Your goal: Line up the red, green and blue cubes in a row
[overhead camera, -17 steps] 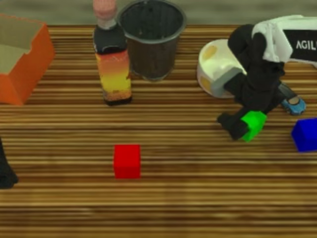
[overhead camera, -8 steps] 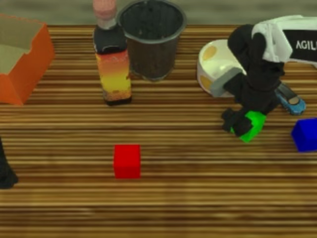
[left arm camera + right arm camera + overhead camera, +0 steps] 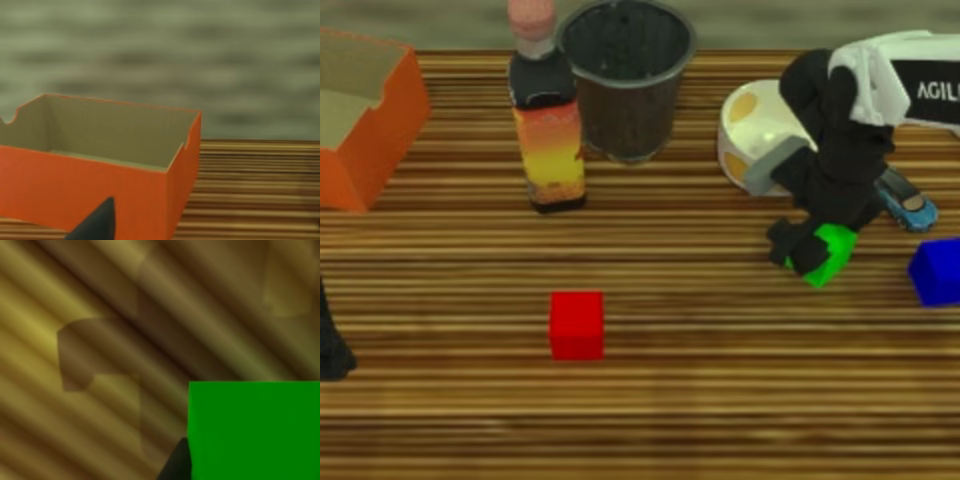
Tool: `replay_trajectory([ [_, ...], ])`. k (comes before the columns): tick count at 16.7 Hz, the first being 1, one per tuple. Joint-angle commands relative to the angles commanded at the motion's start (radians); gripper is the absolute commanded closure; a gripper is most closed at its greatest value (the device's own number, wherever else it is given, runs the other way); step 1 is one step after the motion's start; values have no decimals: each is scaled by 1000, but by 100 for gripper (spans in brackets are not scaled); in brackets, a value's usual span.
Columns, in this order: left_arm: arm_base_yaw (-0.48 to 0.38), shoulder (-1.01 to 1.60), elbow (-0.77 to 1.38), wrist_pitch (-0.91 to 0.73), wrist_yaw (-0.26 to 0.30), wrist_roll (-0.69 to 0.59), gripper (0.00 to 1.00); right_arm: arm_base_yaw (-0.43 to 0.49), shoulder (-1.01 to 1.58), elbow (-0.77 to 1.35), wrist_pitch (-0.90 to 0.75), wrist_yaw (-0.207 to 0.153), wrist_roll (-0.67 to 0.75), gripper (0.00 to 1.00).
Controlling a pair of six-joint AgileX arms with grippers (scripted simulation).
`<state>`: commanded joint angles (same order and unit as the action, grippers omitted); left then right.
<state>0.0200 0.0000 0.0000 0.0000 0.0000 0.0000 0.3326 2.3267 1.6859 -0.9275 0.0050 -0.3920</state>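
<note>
My right gripper (image 3: 820, 252) is shut on the green cube (image 3: 837, 250) at the table's right side, one dark finger on each side of it. In the right wrist view the green cube (image 3: 255, 430) fills the lower corner, with one fingertip (image 3: 177, 465) against its face. Whether the cube rests on the wood I cannot tell. The blue cube (image 3: 937, 270) lies just right of it at the table's right edge. The red cube (image 3: 576, 324) sits alone left of centre. My left gripper (image 3: 330, 350) is parked open at the left edge.
Along the back stand an open orange box (image 3: 360, 120), a bottle (image 3: 548, 130), a dark cup (image 3: 627, 80) and a white and yellow cake-like block (image 3: 755, 135). A small blue toy car (image 3: 910, 205) lies behind the right gripper. In the left wrist view the orange box (image 3: 100, 165) is close.
A second ago the right gripper's fingers stood wider around the green cube; they have closed on it and shifted slightly. Over the last half second nothing has moved.
</note>
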Motion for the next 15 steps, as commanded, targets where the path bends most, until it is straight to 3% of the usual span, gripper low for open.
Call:
replay_trajectory([
  [8, 0, 0, 0, 0, 0, 0, 0, 8, -74, 138, -217, -1, -2, 100],
  [15, 0, 0, 0, 0, 0, 0, 0, 10, -77, 149, -230, -1, 12, 100],
])
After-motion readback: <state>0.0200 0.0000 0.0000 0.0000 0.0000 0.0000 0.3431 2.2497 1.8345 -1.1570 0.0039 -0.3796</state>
